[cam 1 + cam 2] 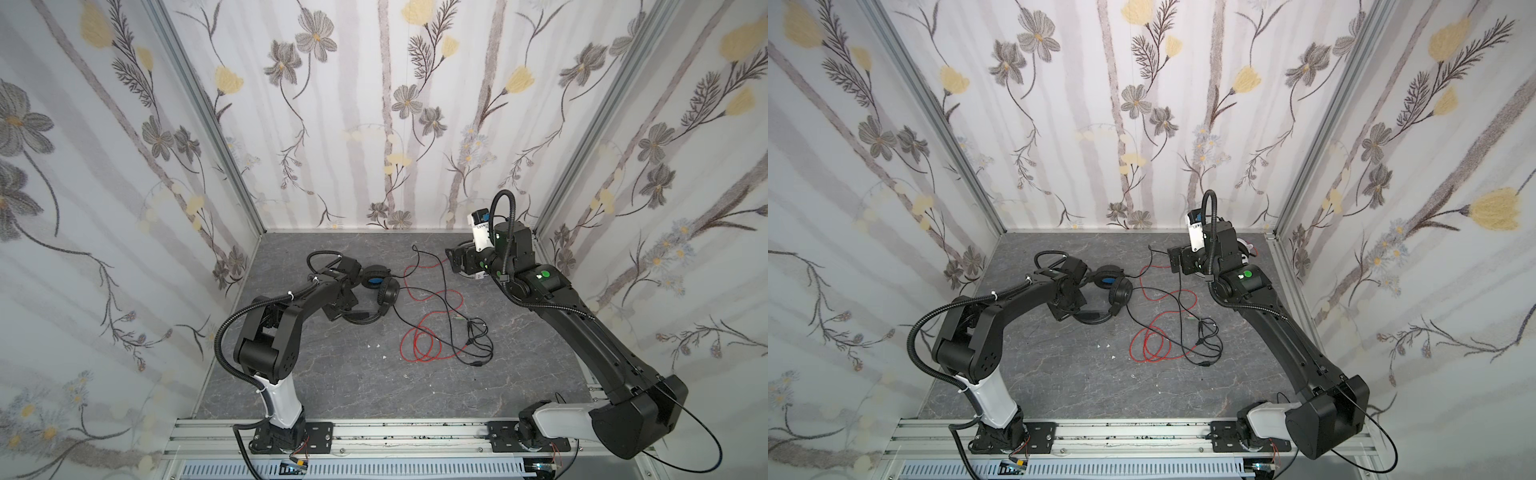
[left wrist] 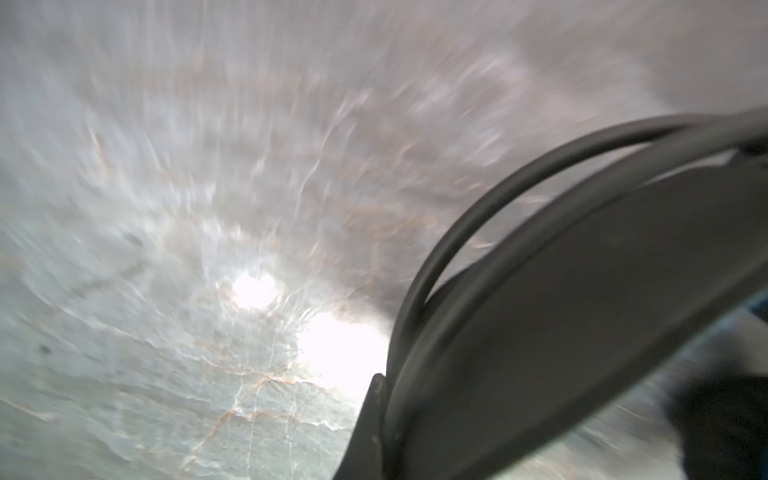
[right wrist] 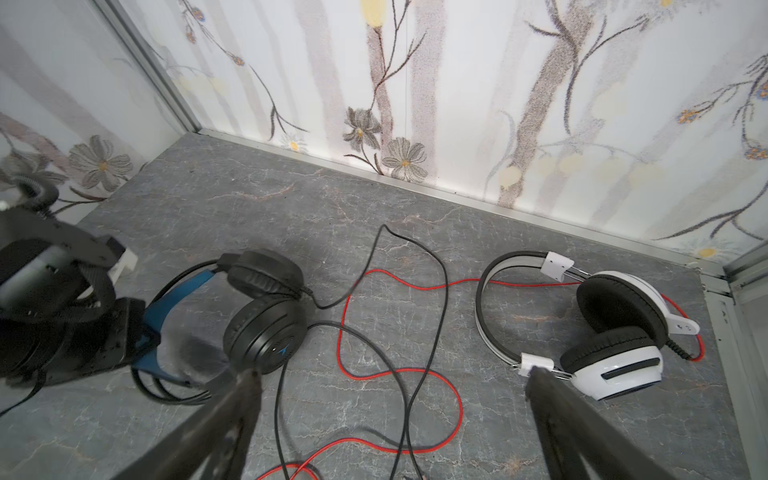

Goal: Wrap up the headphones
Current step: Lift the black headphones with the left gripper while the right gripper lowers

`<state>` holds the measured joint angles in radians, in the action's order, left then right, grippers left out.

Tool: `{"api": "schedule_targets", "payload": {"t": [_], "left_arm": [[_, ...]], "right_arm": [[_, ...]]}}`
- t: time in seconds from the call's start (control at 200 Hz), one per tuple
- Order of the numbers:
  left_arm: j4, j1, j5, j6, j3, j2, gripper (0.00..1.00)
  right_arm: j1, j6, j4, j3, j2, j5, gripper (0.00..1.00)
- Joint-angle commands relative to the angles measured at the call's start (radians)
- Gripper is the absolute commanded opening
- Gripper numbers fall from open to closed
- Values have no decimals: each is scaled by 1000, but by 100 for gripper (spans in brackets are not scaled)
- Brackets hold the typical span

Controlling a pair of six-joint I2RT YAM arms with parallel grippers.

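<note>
Right wrist view: black over-ear headphones with a blue inner headband (image 3: 262, 332) lie on the grey marbled table (image 3: 291, 199), left of the middle. The left tool (image 3: 139, 332) is clamped tight on their headband. White over-ear headphones with black earpads (image 3: 615, 332) sit near the back right corner. Close by, the right tool (image 3: 392, 374) hangs with jaws spread wide, holding nothing. A thin black cable (image 3: 446, 299) and a red cable (image 3: 415, 286) sprawl loosely between the pairs, crossing each other.
</note>
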<state>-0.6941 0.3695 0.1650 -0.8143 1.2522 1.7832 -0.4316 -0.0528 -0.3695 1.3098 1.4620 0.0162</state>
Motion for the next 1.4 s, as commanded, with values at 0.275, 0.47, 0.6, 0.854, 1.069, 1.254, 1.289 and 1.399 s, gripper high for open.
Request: {"api": "schedule_targets", "payload": {"t": [0.275, 0.47, 0.6, 0.854, 1.069, 1.254, 1.289, 1.399], "left_arm": [[-155, 31, 65, 617, 449, -106, 0], [-234, 62, -12, 725, 599, -128, 0], [-260, 72, -81, 720, 681, -139, 0], [-333, 97, -110, 738, 829, -103, 0], [-422, 103, -206, 775, 943, -84, 0], [-483, 104, -282, 768, 1056, -85, 0], [-494, 104, -292, 765, 1086, -81, 0], [-528, 103, -321, 755, 1170, -63, 0]], "right_arm": [[-2, 78, 256, -264, -331, 302, 100], [-1, 111, 242, -305, -421, 268, 100], [-2, 110, 229, -321, -405, 337, 100], [-2, 48, 304, -428, -439, 389, 100], [-2, 47, 327, -466, -469, 406, 99], [-2, 8, 376, -489, -482, 465, 97], [-2, 1, 386, -492, -485, 470, 97], [-2, -26, 429, -494, -490, 499, 97]]}}
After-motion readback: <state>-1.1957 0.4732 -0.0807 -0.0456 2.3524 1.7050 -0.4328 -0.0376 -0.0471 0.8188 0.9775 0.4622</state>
